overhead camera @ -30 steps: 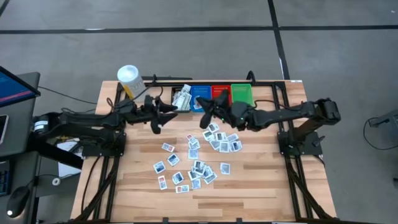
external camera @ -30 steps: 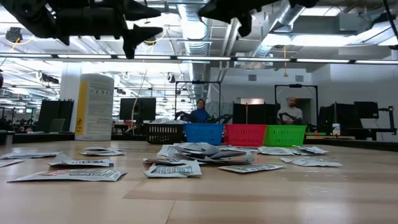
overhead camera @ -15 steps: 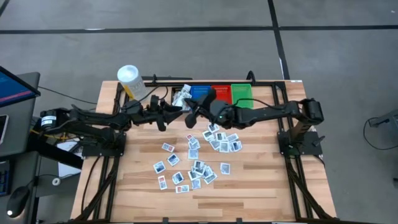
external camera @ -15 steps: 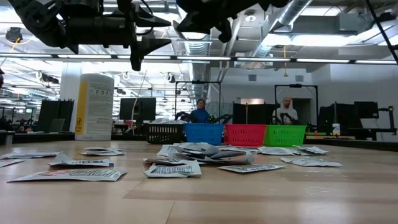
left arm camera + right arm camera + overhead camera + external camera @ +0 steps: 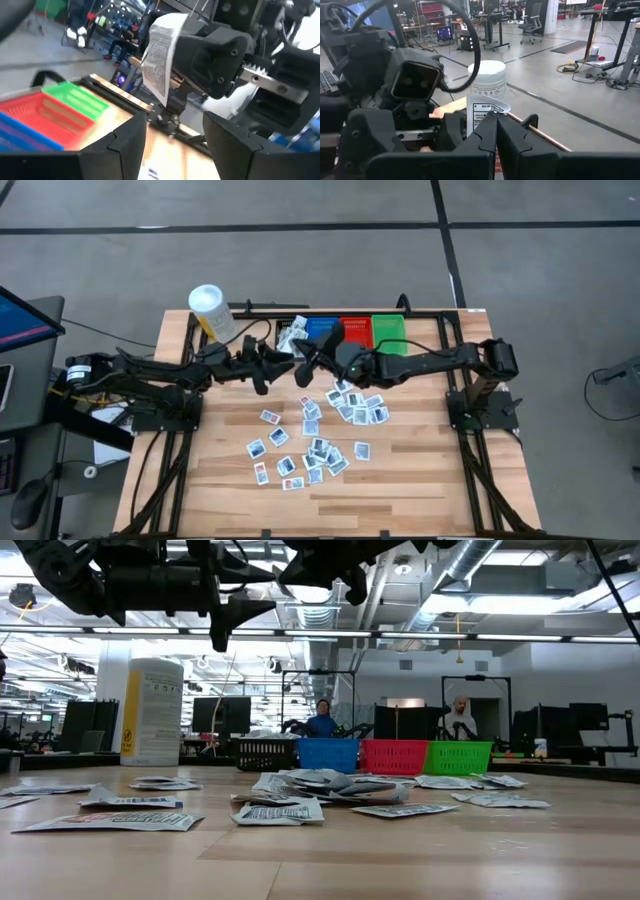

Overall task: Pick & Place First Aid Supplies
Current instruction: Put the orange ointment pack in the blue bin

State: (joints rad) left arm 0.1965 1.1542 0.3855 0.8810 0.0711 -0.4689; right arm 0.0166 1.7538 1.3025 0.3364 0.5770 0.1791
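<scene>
Your packet (image 5: 485,111) is up off the table, pinched upright between the pressed-together fingers of the right gripper (image 5: 303,366), above the wood in front of the bins (image 5: 345,331). Facing it, almost touching, sits the left gripper (image 5: 280,361) with its jaws half open and nothing in them; you can see the packet (image 5: 160,55) just beyond its fingers (image 5: 125,140). The other packets (image 5: 315,430) lie scattered mid-table, and the white tub (image 5: 211,311) stands at the far left corner.

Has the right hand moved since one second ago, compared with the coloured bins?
Yes. The right hand, shut on a packet, has moved toward the left arm, from in front of the blue bin to about its left edge.
</scene>
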